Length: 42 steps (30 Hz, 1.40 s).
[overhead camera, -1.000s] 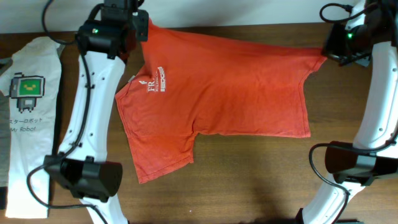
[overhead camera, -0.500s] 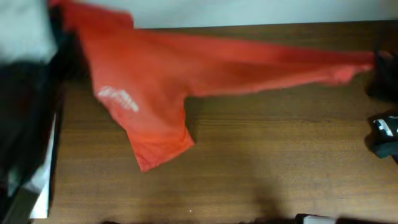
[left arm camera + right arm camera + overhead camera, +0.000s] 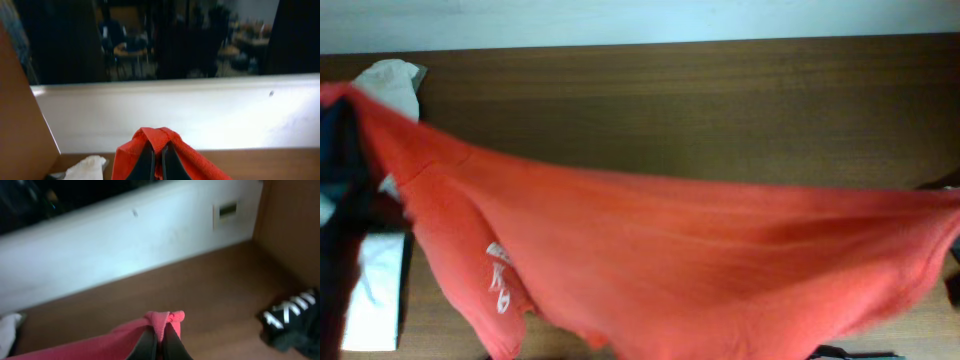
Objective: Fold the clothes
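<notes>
fabric of the red-orange t-shirt [image 3: 700, 260] is held up over the wooden table [image 3: 720, 110], stretched from the left side to the right side of the overhead view. the left gripper [image 3: 154, 152] pinches one bunched corner between its fingers, and the right gripper [image 3: 160, 336] pinches the other. a white t-shirt [image 3: 392, 82] lies at the left.

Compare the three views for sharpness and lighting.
Overhead: the red-orange T-shirt looks soft and smeared, the table grain sharper. Left wrist: dark, blurry background behind the left claw. Right wrist: whole frame hazy, right claw dim at the bottom edge.
</notes>
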Each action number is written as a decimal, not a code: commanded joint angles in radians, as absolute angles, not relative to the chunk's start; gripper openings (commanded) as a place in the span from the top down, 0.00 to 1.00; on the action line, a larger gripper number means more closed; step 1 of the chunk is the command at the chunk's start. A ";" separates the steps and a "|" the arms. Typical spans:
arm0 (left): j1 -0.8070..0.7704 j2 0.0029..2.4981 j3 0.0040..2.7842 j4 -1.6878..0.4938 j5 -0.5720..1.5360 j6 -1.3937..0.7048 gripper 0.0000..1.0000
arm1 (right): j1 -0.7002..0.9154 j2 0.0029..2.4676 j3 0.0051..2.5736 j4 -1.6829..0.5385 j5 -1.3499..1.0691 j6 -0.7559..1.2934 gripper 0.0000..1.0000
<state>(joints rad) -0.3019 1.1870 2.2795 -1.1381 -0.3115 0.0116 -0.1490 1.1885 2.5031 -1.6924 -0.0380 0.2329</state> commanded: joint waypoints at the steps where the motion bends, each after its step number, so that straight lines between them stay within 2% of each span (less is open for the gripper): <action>1: -0.307 1.354 2.269 -1.152 -0.317 0.027 1.00 | -0.144 1.298 2.424 -1.696 -0.006 0.244 0.96; 7: -0.307 1.546 2.269 -1.205 -0.317 0.026 1.00 | -0.144 1.413 2.402 -1.699 -0.006 0.244 0.96; 23: -0.307 1.521 2.269 -1.218 -0.322 0.026 1.00 | -0.140 1.398 2.375 -1.692 0.040 0.243 0.96; 27: -0.320 1.449 2.270 -1.141 -0.322 0.027 1.00 | -0.136 1.322 2.375 -1.660 0.039 0.241 0.96; 35: -0.345 1.124 2.270 -1.106 -0.321 0.027 1.00 | -0.136 1.076 2.375 -1.639 0.039 0.225 0.96; 38: -0.345 1.047 2.270 -1.127 -0.321 0.027 1.00 | -0.136 1.050 2.375 -1.642 0.039 0.225 0.96; 42: -0.345 1.067 2.264 -1.145 -0.321 0.027 1.00 | -0.136 1.075 2.372 -1.642 0.039 0.226 0.96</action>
<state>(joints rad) -0.3412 1.0157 2.2791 -1.1419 -0.3111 0.0116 -0.1467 1.0435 2.3756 -1.6463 0.0109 0.2310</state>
